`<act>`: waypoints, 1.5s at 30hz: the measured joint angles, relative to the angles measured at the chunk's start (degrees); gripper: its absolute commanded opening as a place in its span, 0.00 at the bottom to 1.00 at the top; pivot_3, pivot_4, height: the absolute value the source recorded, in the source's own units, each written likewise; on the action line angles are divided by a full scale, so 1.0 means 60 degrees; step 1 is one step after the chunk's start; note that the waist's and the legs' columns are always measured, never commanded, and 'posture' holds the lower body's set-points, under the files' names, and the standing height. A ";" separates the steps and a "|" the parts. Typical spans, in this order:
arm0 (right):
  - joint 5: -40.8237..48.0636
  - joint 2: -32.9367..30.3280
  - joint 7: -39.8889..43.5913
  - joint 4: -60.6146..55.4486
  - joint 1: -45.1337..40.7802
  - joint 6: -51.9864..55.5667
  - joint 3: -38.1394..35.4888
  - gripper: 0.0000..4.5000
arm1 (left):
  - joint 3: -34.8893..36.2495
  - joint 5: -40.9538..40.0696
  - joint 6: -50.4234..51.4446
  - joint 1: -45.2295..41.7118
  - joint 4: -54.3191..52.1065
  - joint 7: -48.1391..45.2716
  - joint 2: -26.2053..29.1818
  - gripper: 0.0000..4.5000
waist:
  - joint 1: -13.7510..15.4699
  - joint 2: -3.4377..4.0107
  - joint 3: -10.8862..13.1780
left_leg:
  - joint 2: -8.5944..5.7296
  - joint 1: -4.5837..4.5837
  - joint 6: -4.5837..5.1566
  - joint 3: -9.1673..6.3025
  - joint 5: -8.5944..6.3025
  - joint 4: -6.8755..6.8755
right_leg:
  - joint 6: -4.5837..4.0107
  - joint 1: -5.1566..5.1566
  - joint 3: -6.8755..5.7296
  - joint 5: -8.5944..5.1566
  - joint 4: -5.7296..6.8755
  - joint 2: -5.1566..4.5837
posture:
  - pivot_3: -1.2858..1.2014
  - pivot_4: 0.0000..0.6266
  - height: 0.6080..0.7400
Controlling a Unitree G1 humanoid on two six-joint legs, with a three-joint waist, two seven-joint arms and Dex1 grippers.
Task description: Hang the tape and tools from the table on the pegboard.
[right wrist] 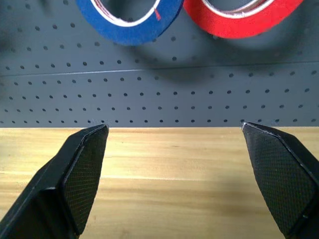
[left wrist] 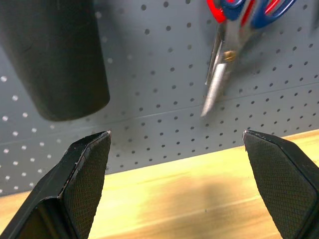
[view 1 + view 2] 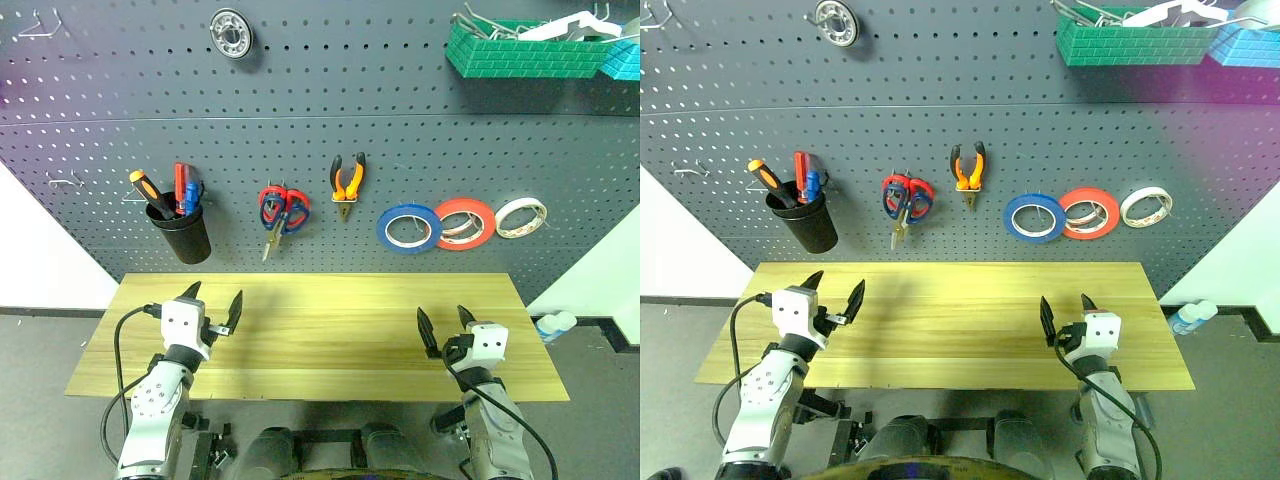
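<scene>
Closest to me are the two grippers, both hovering over the table [image 3: 320,340]. The left gripper [image 3: 213,303] sits at lower left of the frame with its black fingers spread wide and nothing between them. The right gripper [image 3: 443,328], lower right, is the same: fingers wide apart, holding nothing. The tabletop is pale yellowish wood grain and bare.

Behind it, the pegboard [image 3: 300,130] fills the back wall, dark grey with rows of little holes. Everything's hanging up there. Right of centre is the blue tape [image 3: 409,228], a ring with a white inner core, on a hook, and the red roll [image 3: 465,222] overlaps its right edge. Next along is a cream-white roll [image 3: 521,217].

At the middle, the pliers [image 3: 347,186] with orange-and-black handles hang nose down. Just left of them are scissors [image 3: 280,215], red and blue handles from what I can see, blades pointing down. Further left a black cup [image 3: 183,232] holds an orange screwdriver [image 3: 146,189], a red one and a slim blue-handled screwdriver [image 3: 190,195].

Up top there's a round metal bearing thing [image 3: 231,33] and a green bin [image 3: 520,50] at upper right. No readable writing anywhere.
</scene>
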 measured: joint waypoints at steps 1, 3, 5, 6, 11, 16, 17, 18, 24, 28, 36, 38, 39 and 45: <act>0.0000 -0.0012 -0.0009 0.0065 -0.0002 -0.0026 -0.0007 1.00 | -0.0004 0.0001 0.0003 -0.0039 0.0017 -0.0038 0.0000 0.98 | -0.0008 0.0001 0.0000 | 0.0000 -0.0001 0.0000 0.0001 0.0000 -0.0001 | -0.0002 -0.0001 0.0000 0.0006 0.0000 0.0000 | 0.49 0.00 0.93; -0.0002 -0.0058 -0.0072 0.0145 -0.0067 -0.0001 -0.0016 1.00 | -0.0039 0.0001 0.0018 -0.0154 0.0072 -0.0124 -0.0001 0.98 | -0.0029 0.0000 0.0000 | 0.0000 -0.0001 0.0000 0.0004 0.0000 -0.0001 | -0.0020 -0.0003 0.0001 0.0018 0.0000 0.0000 | 0.48 0.00 0.93; -0.0009 -0.0082 -0.0273 0.0256 -0.0514 0.0217 -0.0024 1.00 | -0.0108 0.0008 0.0029 -0.0305 0.0230 -0.0168 -0.0008 0.98 | -0.0076 0.0001 0.0000 | 0.0000 0.0004 0.0000 0.0016 0.0001 0.0000 | -0.0016 -0.0003 0.0010 0.0018 0.0005 0.0002 | 0.48 0.00 0.93; -0.0024 -0.0122 -0.0372 0.0255 -0.0781 0.0304 -0.0013 1.00 | -0.0173 0.0033 0.0028 -0.0389 0.0297 -0.0195 -0.0020 0.98 | -0.0077 0.0001 -0.0002 | 0.0000 0.0010 0.0000 0.0016 0.0001 0.0002 | -0.0012 0.0003 0.0012 0.0016 0.0005 0.0004 | 0.48 0.00 0.93; -0.0106 -0.0191 -0.0699 0.0258 -0.0998 0.0340 0.0001 1.00 | -0.0244 0.0099 0.0028 -0.0722 0.0670 -0.0364 -0.0018 0.98 | -0.0058 0.0002 -0.0040 | 0.0001 -0.0002 0.0001 0.0015 0.0001 0.0002 | -0.0023 -0.0007 0.0009 0.0024 0.0006 0.0011 | 0.46 0.00 0.93; -0.0189 -0.0192 -0.1009 0.0297 -0.0991 0.0337 -0.0020 1.00 | -0.0374 0.0098 0.0029 -0.1125 0.0842 -0.0595 -0.0012 0.98 | -0.0286 0.0005 -0.0044 | 0.0001 0.0005 0.0003 0.0028 0.0000 0.0002 | -0.0024 0.0001 0.0017 0.0029 0.0006 0.0006 | 0.45 0.00 0.93; -0.0196 -0.0194 -0.1052 0.0313 -0.0988 0.0337 -0.0025 1.00 | -0.0399 0.0099 0.0030 -0.1181 0.0920 -0.0627 -0.0012 0.98 | -0.0323 0.0007 -0.0045 | 0.0001 0.0007 0.0003 0.0029 0.0000 0.0002 | -0.0023 0.0002 0.0019 0.0029 0.0007 0.0007 | 0.45 0.00 0.93; -0.0199 -0.0194 -0.1111 0.0342 -0.0978 0.0336 -0.0033 1.00 | -0.0449 0.0099 0.0031 -0.1262 0.1005 -0.0658 -0.0013 0.98 | -0.0367 0.0007 -0.0046 | 0.0001 0.0009 0.0003 0.0029 0.0000 0.0002 | -0.0023 0.0002 0.0020 0.0030 0.0008 0.0009 | 0.45 0.00 0.93; -0.0193 -0.0231 -0.1245 0.0346 -0.0751 0.0321 -0.0058 1.00 | -0.0537 0.0100 0.0032 -0.1481 0.1065 -0.0776 -0.0027 0.98 | -0.0676 0.0017 -0.0054 | 0.0001 0.0011 0.0003 0.0030 0.0000 0.0002 | -0.0022 0.0001 0.0024 0.0030 0.0016 0.0012 | 0.44 0.00 0.93; -0.0197 -0.0246 -0.1246 0.0332 -0.0625 0.0321 -0.0047 1.00 | -0.0541 0.0100 0.0045 -0.1473 0.1064 -0.0793 -0.0028 0.98 | -0.0803 0.0016 -0.0056 | 0.0001 0.0011 0.0002 0.0029 0.0000 0.0003 | -0.0020 0.0002 0.0025 0.0031 0.0018 0.0010 | 0.45 0.00 0.93; -0.0199 -0.0273 -0.1164 0.0310 -0.0604 0.0321 0.0062 1.00 | -0.0541 0.0104 0.0206 -0.1227 0.0920 -0.0676 -0.0094 0.98 | -0.0795 0.0016 -0.0058 | 0.0002 0.0017 0.0002 0.0029 0.0000 0.0003 | -0.0019 0.0001 0.0029 0.0029 0.0025 0.0011 | 0.46 0.00 0.93; -0.0199 -0.0273 -0.1132 0.0310 -0.0669 0.0323 0.0105 1.00 | -0.0534 0.0102 0.0219 -0.1104 0.0805 -0.0576 -0.0106 0.98 | -0.0787 0.0016 -0.0059 | 0.0001 0.0017 0.0002 0.0030 0.0000 0.0004 | -0.0019 0.0002 0.0030 0.0030 0.0025 0.0009 | 0.46 0.00 0.93; -0.0198 -0.0274 -0.1120 0.0311 -0.0709 0.0323 0.0105 1.00 | -0.0532 0.0101 0.0229 -0.1064 0.0776 -0.0556 -0.0112 0.98 | -0.0783 0.0016 -0.0059 | 0.0001 0.0016 0.0002 0.0030 0.0000 0.0004 | -0.0019 0.0002 0.0030 0.0030 0.0025 0.0009 | 0.46 0.00 0.93; -0.0199 -0.0280 -0.1080 0.0339 -0.0908 0.0324 0.0128 1.00 | -0.0527 0.0100 0.0278 -0.1031 0.0662 -0.0431 -0.0122 0.98 | -0.0769 0.0016 -0.0064 | 0.0001 0.0017 0.0002 0.0030 0.0000 0.0004 | -0.0020 0.0002 0.0030 0.0030 0.0026 0.0011 | 0.46 0.00 0.93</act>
